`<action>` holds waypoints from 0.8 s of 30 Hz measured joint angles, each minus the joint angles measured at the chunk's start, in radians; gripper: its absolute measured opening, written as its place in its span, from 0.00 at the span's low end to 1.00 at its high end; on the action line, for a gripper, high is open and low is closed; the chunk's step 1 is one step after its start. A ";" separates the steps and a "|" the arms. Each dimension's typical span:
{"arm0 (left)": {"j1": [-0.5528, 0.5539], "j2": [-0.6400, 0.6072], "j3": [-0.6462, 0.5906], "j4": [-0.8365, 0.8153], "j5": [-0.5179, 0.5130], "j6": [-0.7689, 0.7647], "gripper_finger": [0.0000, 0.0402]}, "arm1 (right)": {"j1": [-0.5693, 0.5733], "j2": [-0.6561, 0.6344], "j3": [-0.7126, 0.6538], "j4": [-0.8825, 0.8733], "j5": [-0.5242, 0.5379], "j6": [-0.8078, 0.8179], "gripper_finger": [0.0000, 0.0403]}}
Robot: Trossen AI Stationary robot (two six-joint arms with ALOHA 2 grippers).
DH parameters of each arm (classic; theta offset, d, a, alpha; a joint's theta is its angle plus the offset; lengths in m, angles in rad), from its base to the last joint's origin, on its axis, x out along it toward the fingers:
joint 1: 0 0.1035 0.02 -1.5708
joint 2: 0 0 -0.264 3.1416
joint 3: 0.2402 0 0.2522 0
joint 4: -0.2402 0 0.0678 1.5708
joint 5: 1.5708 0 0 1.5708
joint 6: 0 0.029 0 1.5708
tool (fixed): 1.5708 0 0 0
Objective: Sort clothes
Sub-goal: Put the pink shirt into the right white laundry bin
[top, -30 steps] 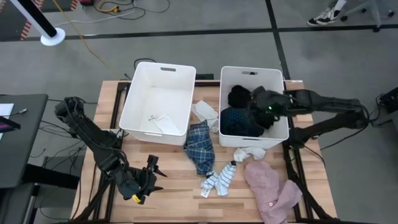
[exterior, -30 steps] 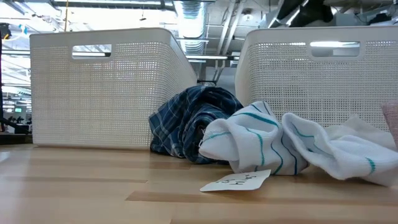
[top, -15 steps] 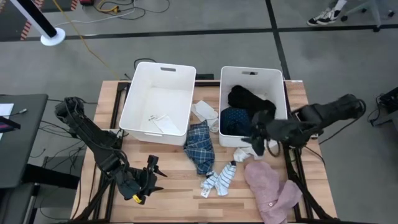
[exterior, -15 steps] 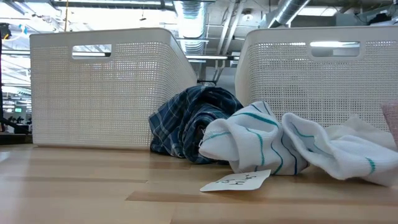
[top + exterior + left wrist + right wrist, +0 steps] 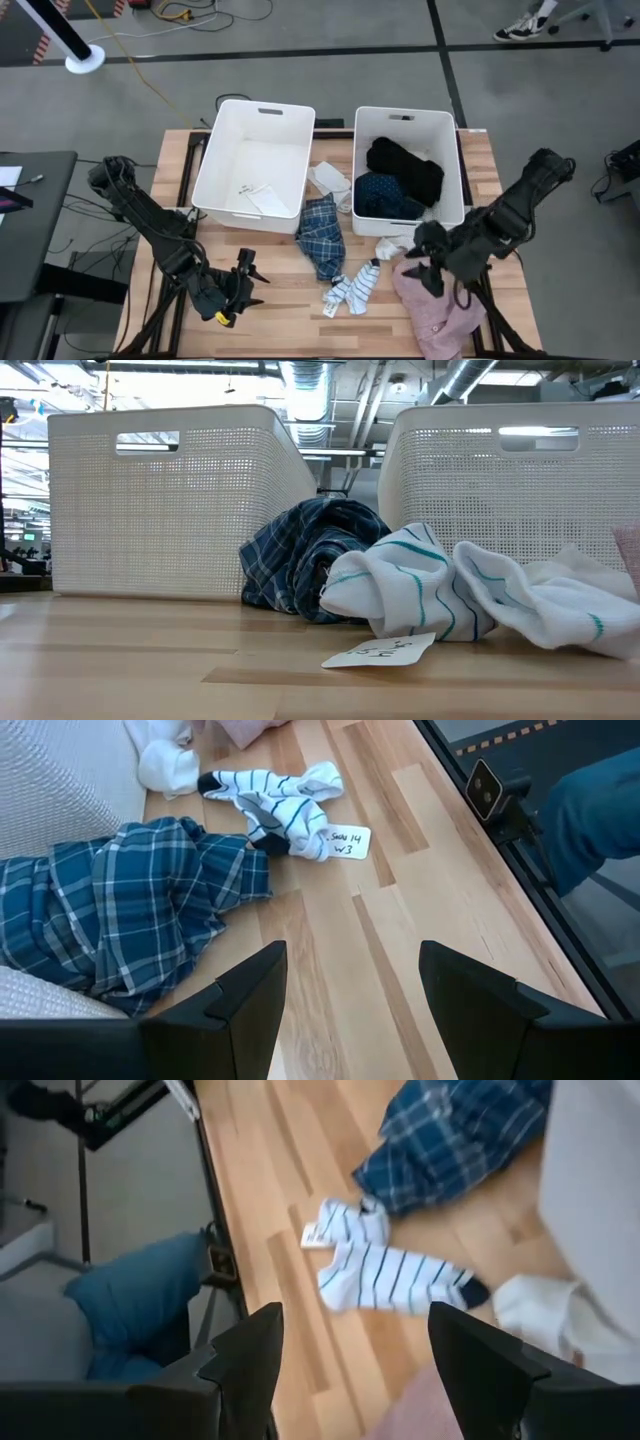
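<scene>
Right gripper (image 5: 428, 268), fingers spread, above the pink garment (image 5: 440, 312); left gripper (image 5: 243, 283) spread-fingered at bench's (image 5: 290, 300) near-left.

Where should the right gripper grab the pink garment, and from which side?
Probably straight down from above, onto the pink garment near its upper bunched end, beside the white sock. It lies loosely crumpled, so a raised fold gives something to pinch. The open right gripper hovers there.
</scene>
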 joint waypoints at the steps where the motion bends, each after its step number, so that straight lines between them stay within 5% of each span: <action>1: 0.001 0.000 0.000 0.001 0.000 0.000 0.56 | 0.012 0.011 0.000 0.000 0.000 0.010 0.66; 19: 0.009 0.000 0.000 0.013 0.001 -0.004 0.56 | 0.091 0.224 0.000 0.091 -0.055 0.069 0.66; 24: 0.010 0.000 0.000 0.021 0.001 -0.009 0.56 | 0.090 0.267 0.000 0.070 -0.140 0.100 0.66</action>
